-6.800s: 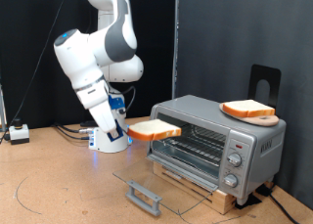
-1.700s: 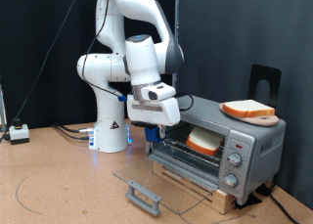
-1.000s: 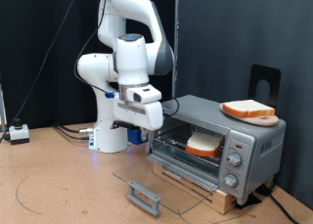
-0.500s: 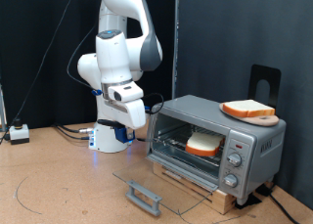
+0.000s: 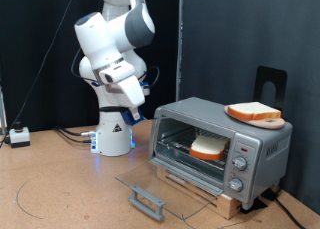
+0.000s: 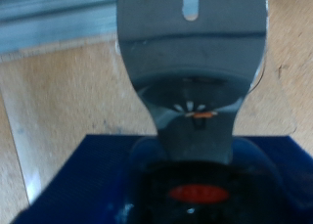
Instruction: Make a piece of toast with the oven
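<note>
One piece of toast (image 5: 207,146) lies on the wire rack inside the silver oven (image 5: 246,137), whose glass door (image 5: 150,182) hangs open and flat in front. A second slice (image 5: 253,112) rests on a wooden board on the oven's top. My gripper (image 5: 133,110) is raised, apart from the oven and to the exterior view's left of it, pointing down. In the wrist view it carries a bare metal spatula (image 6: 194,48) fixed in a blue block (image 6: 88,175); nothing lies on the blade.
The door's grey bar handle (image 5: 146,200) sticks out low over the brown table. The oven stands on a wooden base (image 5: 205,189). A small white box (image 5: 18,136) and cables lie at the far left. A black stand (image 5: 270,84) rises behind the oven.
The arm has pulled back out of the oven mouth and swung up and to the exterior view's left. The slice stays on the rack inside; the spatula is bare.
</note>
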Action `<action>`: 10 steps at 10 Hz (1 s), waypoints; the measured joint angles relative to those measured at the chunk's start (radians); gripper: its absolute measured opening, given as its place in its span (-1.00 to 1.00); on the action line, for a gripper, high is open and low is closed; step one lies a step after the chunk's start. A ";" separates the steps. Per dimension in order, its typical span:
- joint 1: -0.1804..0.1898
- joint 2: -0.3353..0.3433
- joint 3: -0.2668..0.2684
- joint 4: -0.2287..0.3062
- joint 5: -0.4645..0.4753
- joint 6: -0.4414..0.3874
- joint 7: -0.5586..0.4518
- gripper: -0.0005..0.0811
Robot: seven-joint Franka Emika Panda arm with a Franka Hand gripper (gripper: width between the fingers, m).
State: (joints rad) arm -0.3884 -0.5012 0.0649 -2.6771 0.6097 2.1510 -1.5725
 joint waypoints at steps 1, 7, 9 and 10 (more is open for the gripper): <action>-0.005 -0.023 -0.011 0.019 -0.001 -0.047 0.020 -0.01; 0.004 -0.086 -0.004 0.044 0.025 -0.184 0.071 -0.01; 0.047 -0.115 0.022 0.018 0.093 -0.194 0.073 -0.01; 0.070 -0.135 0.036 0.006 0.116 -0.194 0.071 -0.01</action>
State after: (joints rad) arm -0.3182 -0.6363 0.1007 -2.6711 0.7260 1.9566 -1.5011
